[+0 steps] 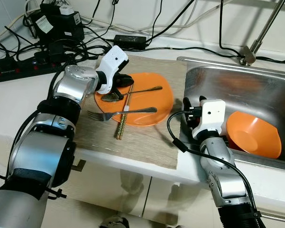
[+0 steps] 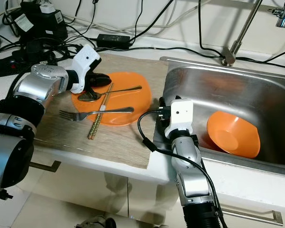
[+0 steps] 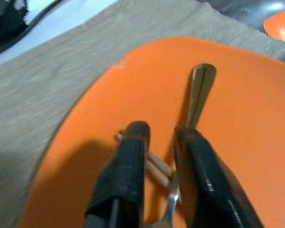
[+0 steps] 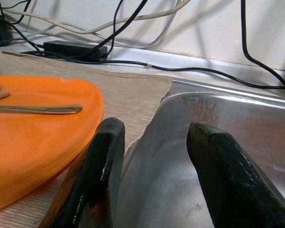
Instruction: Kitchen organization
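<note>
Now: plate (image 1: 152, 99) holds spoon (image 1: 133, 91), fork (image 1: 121, 114), chopsticks (image 1: 124, 111); sink (image 1: 256, 90) holds bowl (image 1: 254, 135); left fingers (image 3: 128, 175) narrowly straddle spoon; right fingers (image 4: 97, 171) wide.

The two head cameras look forward and down from above the counter, both taking in the orange plate (image 1: 142, 97), the mat and the sink (image 2: 256, 95) with only a slight sideways offset. The left wrist camera sits very close over that plate, peering along its fingers (image 3: 128, 175); the right wrist camera sits low at the sink's rim, facing the back wall, catching the plate's edge too
</note>
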Tool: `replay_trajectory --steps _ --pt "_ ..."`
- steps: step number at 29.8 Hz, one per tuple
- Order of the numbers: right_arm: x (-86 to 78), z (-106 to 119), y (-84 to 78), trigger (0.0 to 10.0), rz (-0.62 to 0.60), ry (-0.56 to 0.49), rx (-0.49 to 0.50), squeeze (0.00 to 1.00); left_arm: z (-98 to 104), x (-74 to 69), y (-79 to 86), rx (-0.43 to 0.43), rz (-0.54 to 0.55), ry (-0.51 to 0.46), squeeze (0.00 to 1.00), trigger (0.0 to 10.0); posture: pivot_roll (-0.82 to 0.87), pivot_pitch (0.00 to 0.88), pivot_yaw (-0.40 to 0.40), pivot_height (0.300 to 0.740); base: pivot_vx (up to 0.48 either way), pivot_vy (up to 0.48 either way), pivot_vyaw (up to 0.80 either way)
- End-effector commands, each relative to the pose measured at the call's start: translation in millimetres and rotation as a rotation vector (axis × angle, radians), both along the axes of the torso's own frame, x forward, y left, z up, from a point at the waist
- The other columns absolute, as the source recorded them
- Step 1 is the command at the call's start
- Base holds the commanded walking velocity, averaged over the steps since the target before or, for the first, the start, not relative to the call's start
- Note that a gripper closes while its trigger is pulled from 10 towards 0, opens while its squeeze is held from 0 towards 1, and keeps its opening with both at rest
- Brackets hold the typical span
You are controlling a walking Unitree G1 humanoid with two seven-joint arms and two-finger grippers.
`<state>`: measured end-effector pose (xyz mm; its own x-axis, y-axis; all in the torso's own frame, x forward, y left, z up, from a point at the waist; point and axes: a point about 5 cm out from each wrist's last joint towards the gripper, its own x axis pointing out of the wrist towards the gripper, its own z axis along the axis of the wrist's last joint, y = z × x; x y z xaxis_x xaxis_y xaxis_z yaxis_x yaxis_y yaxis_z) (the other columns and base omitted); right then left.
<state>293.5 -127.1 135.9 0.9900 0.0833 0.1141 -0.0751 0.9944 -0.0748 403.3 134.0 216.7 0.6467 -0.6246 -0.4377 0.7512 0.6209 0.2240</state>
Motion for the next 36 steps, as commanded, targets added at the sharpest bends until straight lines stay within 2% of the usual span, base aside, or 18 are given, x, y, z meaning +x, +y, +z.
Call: replay_trajectory --steps 1,15,22,27,28,36 --pt "0.6 5 -2.0 10.0 -0.008 -0.011 0.0 0.0 10 2.5 -2.8 0.021 -0.006 -0.024 1.0 10.0 0.02 0.015 -0.016 0.74 0.0 0.0 0.0" --pt "-1.7 4 -4.2 10.0 -0.018 -0.007 -0.002 0.0 7 0.8 -7.0 0.061 -0.053 -0.006 1.0 10.0 0.02 0.018 -0.013 0.74 0.0 0.0 0.0" --pt "-1.4 3 -2.3 10.0 -0.014 -0.006 0.0 0.0 1 -3.2 -10.1 0.096 -0.126 0.025 1.0 10.0 0.02 0.011 -0.006 0.74 0.0 0.0 0.0" --pt "-1.5 3 -2.0 10.0 -0.015 -0.007 0.001 0.0 2 -1.5 -12.3 0.119 -0.11 0.004 1.0 10.0 0.02 0.007 -0.004 0.74 0.0 0.0 0.0" --pt "-1.5 3 -1.9 10.0 -0.015 -0.008 0.001 0.0 2 -1.3 -12.6 0.121 -0.107 0.004 0.0 10.0 0.02 0.005 -0.004 0.74 0.0 0.0 0.0" --pt "-2.0 4 -2.9 10.0 -0.017 -0.011 0.0 0.0 -3 -1.5 -15.0 0.134 -0.111 0.018 0.0 10.0 0.01 0.003 -0.003 0.74 0.0 0.0 0.0"
